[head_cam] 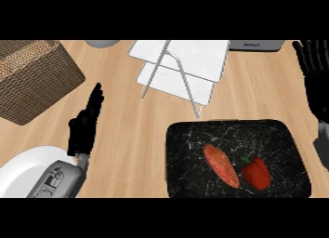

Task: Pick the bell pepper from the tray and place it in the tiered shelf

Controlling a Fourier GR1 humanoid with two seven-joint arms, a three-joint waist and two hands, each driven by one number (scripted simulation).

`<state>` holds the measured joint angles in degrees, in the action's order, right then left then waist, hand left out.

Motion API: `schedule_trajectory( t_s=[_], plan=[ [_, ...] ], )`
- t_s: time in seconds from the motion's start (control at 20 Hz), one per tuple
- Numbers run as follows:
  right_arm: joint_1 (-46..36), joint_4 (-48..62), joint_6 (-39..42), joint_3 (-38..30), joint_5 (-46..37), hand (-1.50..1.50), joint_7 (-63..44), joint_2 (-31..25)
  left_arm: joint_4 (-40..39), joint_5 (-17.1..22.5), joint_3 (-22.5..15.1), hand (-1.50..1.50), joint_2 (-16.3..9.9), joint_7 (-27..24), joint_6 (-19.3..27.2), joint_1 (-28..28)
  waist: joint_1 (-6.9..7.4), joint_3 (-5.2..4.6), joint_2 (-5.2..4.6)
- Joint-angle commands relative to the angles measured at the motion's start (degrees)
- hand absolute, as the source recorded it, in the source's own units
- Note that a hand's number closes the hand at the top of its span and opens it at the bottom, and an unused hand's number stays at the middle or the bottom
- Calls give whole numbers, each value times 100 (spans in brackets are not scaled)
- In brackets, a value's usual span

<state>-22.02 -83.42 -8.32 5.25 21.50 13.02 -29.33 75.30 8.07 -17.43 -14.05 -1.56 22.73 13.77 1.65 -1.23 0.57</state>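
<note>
Lying in the black tray (194, 139), the red bell pepper (257, 173) is close beside an orange sweet potato (220, 165). Both the right hand (320, 76) and left hand (85, 124) are spread, holding nothing. A careless grasp could catch the potato; the white tiered shelf (184, 65) stands apart.

Even, bright light falls on the pale wooden bench (126, 135) from above, leaving only faint soft shadows beside the tiered shelf (181, 69) and the dark tray (187, 139), with no glare anywhere in view.
</note>
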Motion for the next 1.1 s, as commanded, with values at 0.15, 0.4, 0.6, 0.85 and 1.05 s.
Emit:
schedule_trajectory(
  t_s=[0.15, 0.4, 0.6, 0.85, 1.05],
  plan=[
    [483, -724, -657, 1320, -1181, 150, -397, 602, 452, 497, 654, 0, -979, 342, -669, -770, -38, 119, -16],
    [1316, 174, -2724, 787, -2735, 150, -784, 38, 66, 710, 911, 0, -1121, 339, -779, -1079, -347, 84, 10],
    [2258, -725, -3642, 2183, -3812, -150, -1043, 1061, 577, 867, 1006, 0, -1365, 415, -1066, -1438, -190, 114, 3],
    [2916, -1112, -4232, 3069, -5639, -150, -2365, 1173, 318, 940, 1130, 0, -1366, 371, -1253, -1332, -277, 96, -7],
    [3070, -1087, -3759, 2603, -6868, -150, -3502, 636, 462, 1022, 1261, 0, -1589, 336, -1413, -1574, -290, 72, 5]
  ],
)
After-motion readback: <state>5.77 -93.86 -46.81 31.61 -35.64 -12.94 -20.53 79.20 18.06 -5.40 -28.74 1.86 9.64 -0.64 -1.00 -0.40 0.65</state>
